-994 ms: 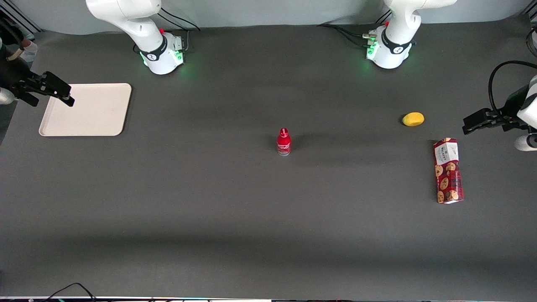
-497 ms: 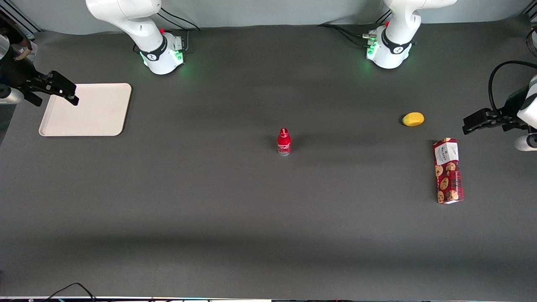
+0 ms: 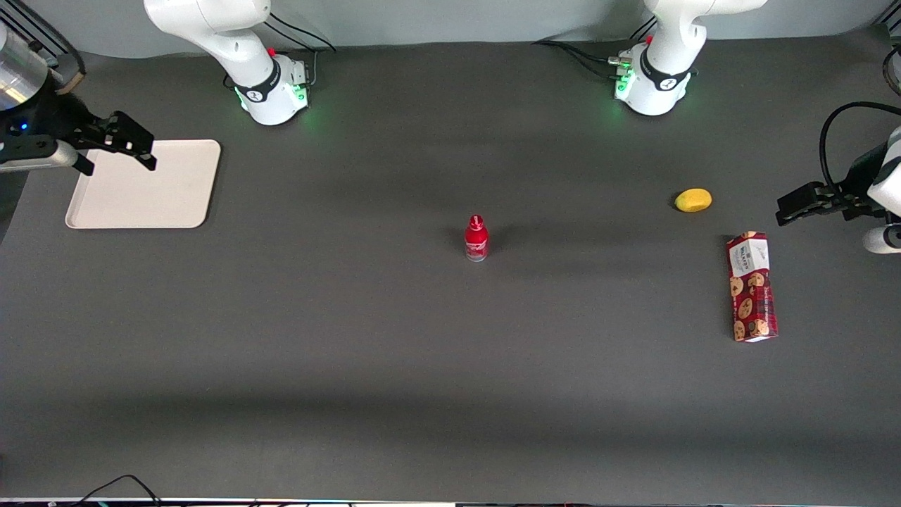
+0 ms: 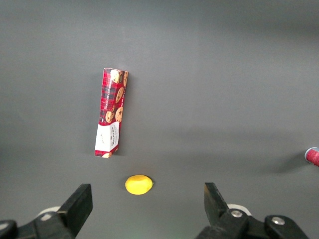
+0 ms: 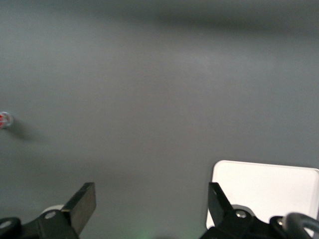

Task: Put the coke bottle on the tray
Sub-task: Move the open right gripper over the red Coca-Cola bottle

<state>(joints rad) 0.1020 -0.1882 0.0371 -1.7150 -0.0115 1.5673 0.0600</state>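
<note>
The counter [image 3: 394,366] is a wide dark sheet with few things on it, so the reach is open. The tray [image 3: 155,193] lies flat at the working arm's end, empty, its short edge partly under the gripper [image 3: 134,144], which hangs above it and holds nothing. In the right wrist view the two fingers [image 5: 82,206] are spread wide with bare counter between them, and a corner of the tray [image 5: 271,186] shows beside one of them.

The box [image 3: 752,287] lies on its side toward the parked arm's end, well apart from the work, and the small yellow lemon-like thing [image 3: 693,200] sits near it, a little farther from the front camera. Neither stands in the way.

The bottle [image 3: 476,238] stands upright near the middle of the counter, alone, well apart from the tray and from the gripper; it is just visible in the right wrist view [image 5: 5,120].

The step in hand seems to be the approach. To do it well, the arm should likely cross toward the bottle with the fingers kept wide, then come down squarely over it so the body sits midway between them. A slim upright bottle tips easily, so neither finger should brush it before the other. Gripping the body below the cap would probably hold better than pinching the narrow neck.
</note>
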